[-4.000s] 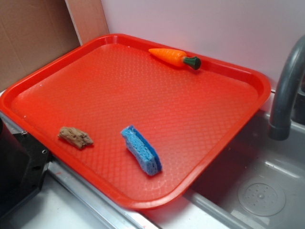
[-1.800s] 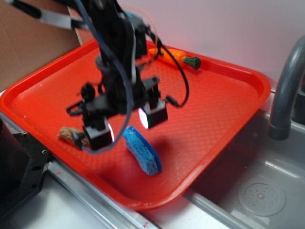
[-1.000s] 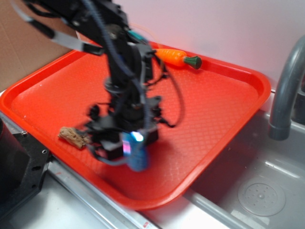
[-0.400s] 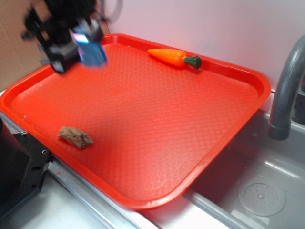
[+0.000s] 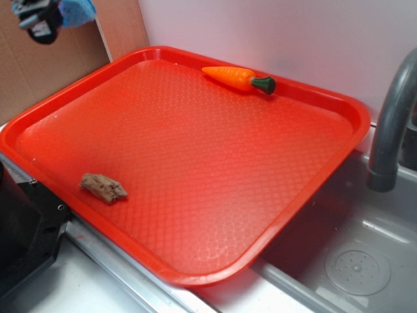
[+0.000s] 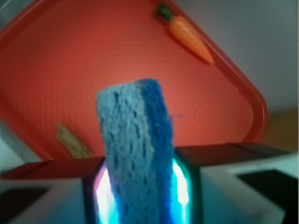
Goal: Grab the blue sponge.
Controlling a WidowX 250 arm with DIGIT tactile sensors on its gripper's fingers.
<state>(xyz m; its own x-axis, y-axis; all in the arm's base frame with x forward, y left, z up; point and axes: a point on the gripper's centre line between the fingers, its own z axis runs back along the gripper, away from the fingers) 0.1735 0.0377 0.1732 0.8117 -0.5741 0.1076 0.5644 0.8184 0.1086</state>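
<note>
**Sponge clamped, gripper high off the tray**

Gripper (image 6: 140, 186) is closed on the blue sponge (image 6: 135, 154). Wrist view: both fingers press its long faces, lit pads glowing on either side. Sponge stands on end between them, lighter porous face to the left, darker blue layer on the right.

Exterior view: gripper (image 5: 40, 19) sits at the top-left corner of frame, blurred and partly cut off, in front of the cardboard panel (image 5: 39, 72) and outside the tray's left rim. A bit of the sponge (image 5: 77, 10) shows beside it, well above the red tray (image 5: 215, 163).

On the tray: toy carrot (image 5: 238, 78) lies against the far rim, green end pointing right. Brown rough chunk (image 5: 103, 187) lies near the front-left edge. The two are well apart.

Grey faucet (image 5: 391, 124) and sink basin (image 5: 352, 254) are right of the tray.
</note>
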